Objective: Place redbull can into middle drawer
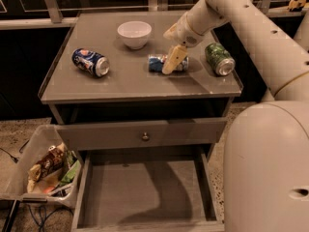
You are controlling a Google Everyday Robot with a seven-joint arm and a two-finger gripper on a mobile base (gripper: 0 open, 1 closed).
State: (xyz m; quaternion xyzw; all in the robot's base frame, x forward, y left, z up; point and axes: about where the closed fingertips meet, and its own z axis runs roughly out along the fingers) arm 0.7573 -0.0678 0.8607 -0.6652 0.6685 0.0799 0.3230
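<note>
the gripper [173, 61] hung low over the grey cabinet top [120, 83], right at the redbull can [155, 63]. the can lay on its side near the middle of the top, its length running left to right, with the white bowl [134, 34] behind it and the green can [219, 58] close on its right. the gripper crossed in front of the can's middle, so only the can's two ends showed. whether the claw was spread around the can or already pinching it could not be told from this view.

the step in hand looked like the grasp. to do it well, the claw should have sat square across the slim body at mid-length, not toward an end, since a round can on its side would likely roll toward the front or back if nudged off centre. the close should have been firm but slow, and the wrist kept clear of the green can. the pepsi can [91, 62] lay well apart on the left and posed no risk.

the middle drawer [145, 192] stood pulled out below the drawer front with its round knob [144, 136], its floor bare. the carry would need to rise first, clear the front edge of the top, then drop low into the drawer before letting go.
</note>
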